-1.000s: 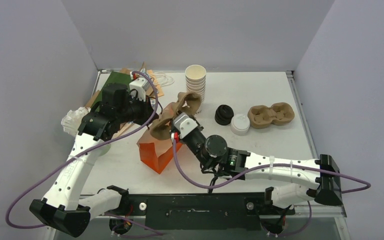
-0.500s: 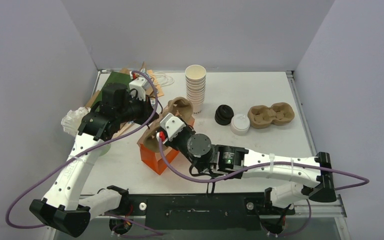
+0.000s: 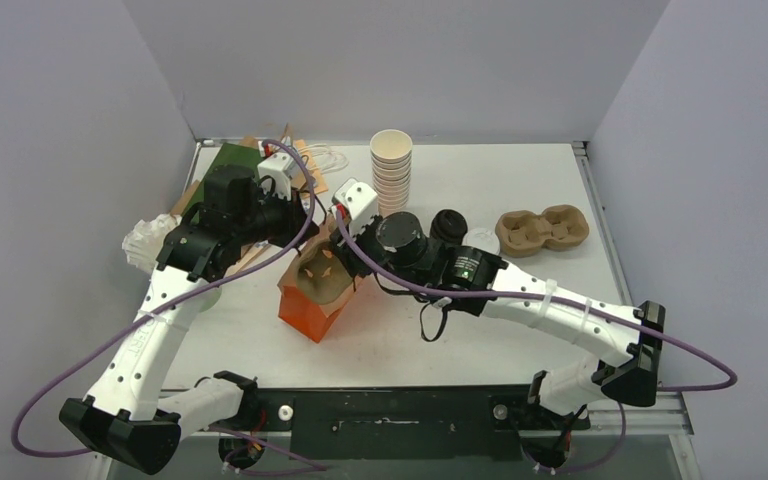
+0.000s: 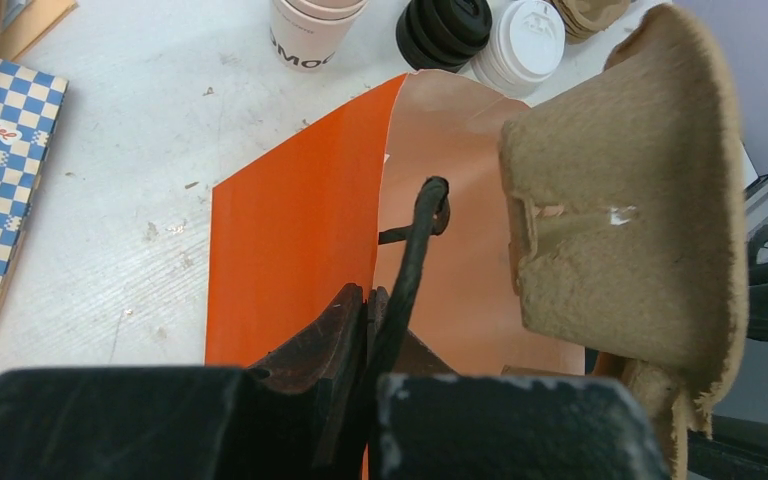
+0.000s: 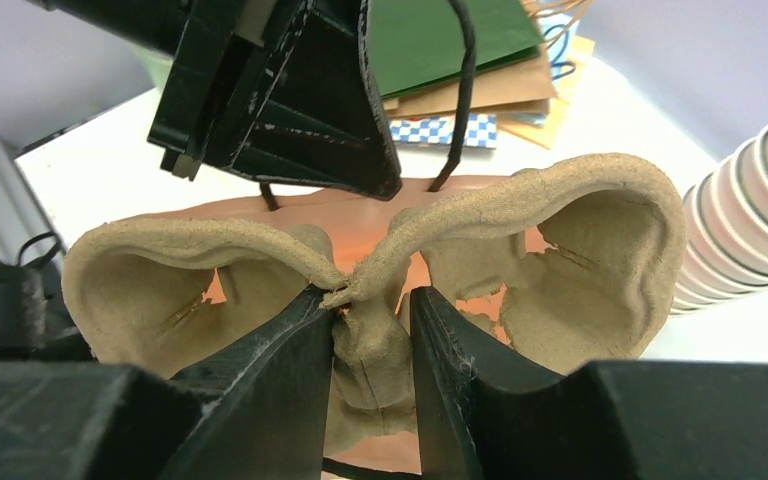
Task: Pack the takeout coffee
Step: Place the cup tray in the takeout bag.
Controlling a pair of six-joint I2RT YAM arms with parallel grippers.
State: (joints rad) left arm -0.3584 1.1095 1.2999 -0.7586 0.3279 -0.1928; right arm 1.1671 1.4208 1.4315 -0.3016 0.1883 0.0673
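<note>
Takeout coffee: you can't place it from these views; no lidded green cup shows in any of them.
Left gripper (image 4: 368,300): clenched on the rim of the orange bag (image 3: 310,315); your left arm holds that side of the bag up, mouth open.
Right gripper (image 5: 370,310): pinching the centre ridge of the pulp cup carrier (image 5: 580,250); fingers (image 5: 280,370) press it from both sides.
Carrier: both wells look empty, orange showing through the slits. From the top camera it sits in the bag's mouth (image 3: 322,270); from your left wrist it stands on edge against the bag's inner wall (image 4: 630,200).
Bag: standing on the table (image 3: 520,310), left of centre, between your two arms; coppery inside, orange outside (image 4: 290,230).
Second carrier (image 3: 542,228): flat on the table, far right, well apart from the bag.
White cup stack (image 3: 391,170): lidless, upright, behind the bag.
Black lids (image 4: 443,30): stacked just right of the cup stack.
White lids (image 4: 525,45): touching or just beside the black ones, can't tell which.
Green bag (image 3: 228,160): flat at the far left corner, on brown paper.
Checkered paper (image 4: 10,180): blue and white, at the left edge beside the brown paper.
</note>
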